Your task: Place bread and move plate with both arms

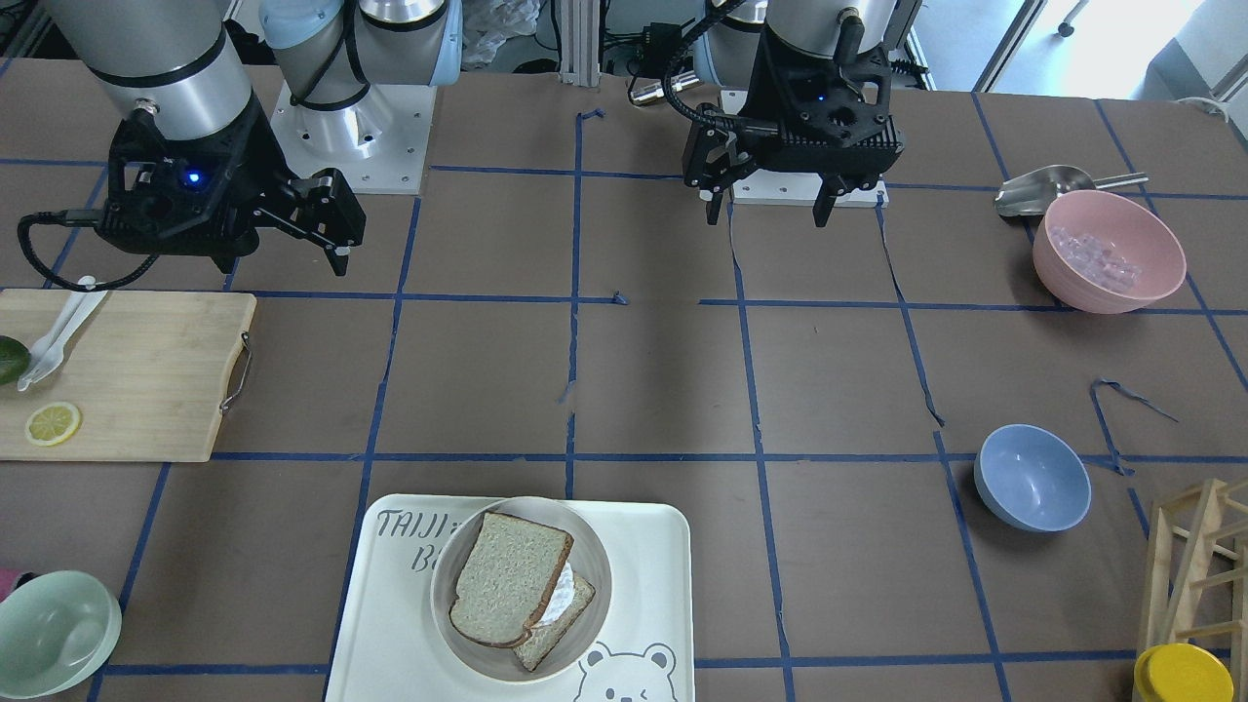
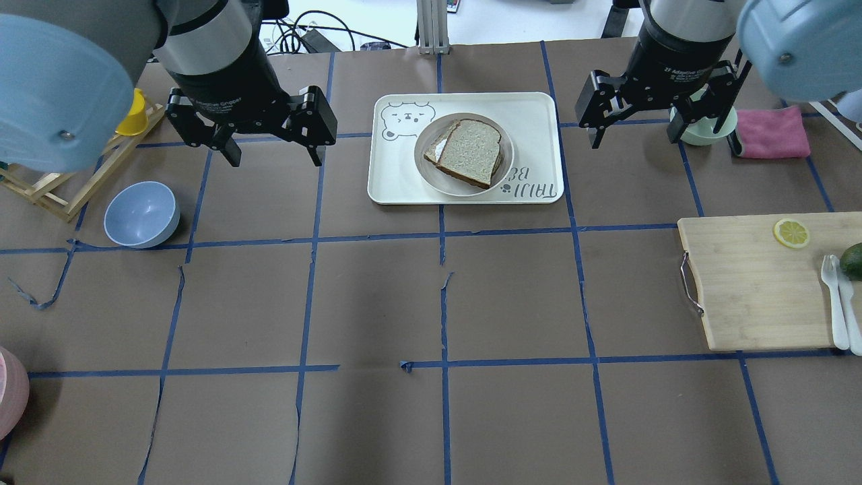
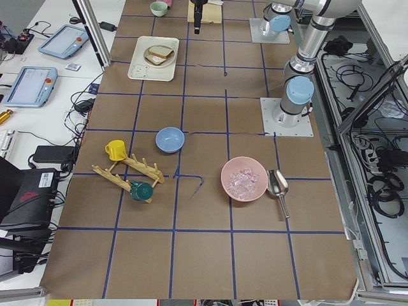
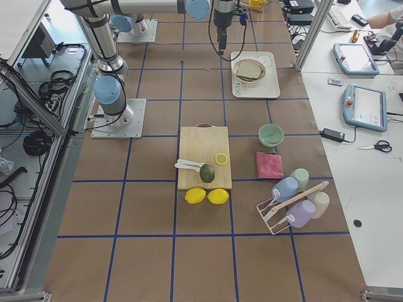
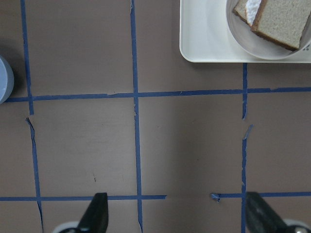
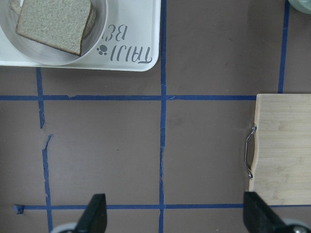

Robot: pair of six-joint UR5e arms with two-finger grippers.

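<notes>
Overhead exterior: egg slice mostly beneath bread

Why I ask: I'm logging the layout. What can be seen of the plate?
The plate is round, shallow and cream-white with a raised rim, seemingly matte plastic. It sits flat on the tray, beside the bear print. The bread lies in it, overlapping a smaller egg slice.

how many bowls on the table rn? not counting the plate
3. Pink bowl holding clear cubes, beside the metal scoop; blue bowl near the wooden rack; pale green bowl next to the pink cloth. No others show.
</notes>
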